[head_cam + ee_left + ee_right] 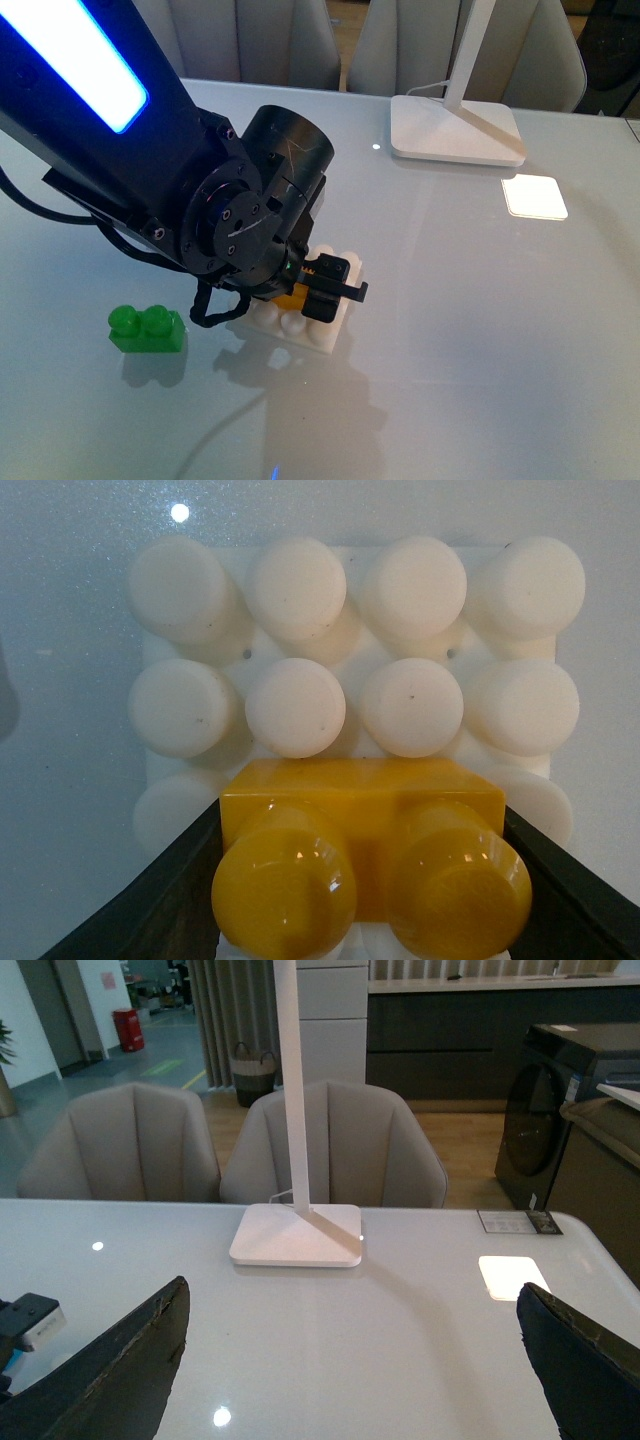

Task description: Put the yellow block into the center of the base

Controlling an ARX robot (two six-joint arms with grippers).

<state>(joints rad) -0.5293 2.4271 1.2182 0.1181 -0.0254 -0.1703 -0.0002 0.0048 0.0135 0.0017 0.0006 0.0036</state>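
Left claw [365,880] grips yellow block [370,865] at base [350,570] near edge.

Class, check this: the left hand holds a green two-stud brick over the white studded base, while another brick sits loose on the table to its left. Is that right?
Not quite. The brick in the left hand is the yellow block, as the left wrist view shows, held over the base. The green brick is the loose one on the table in the front view.
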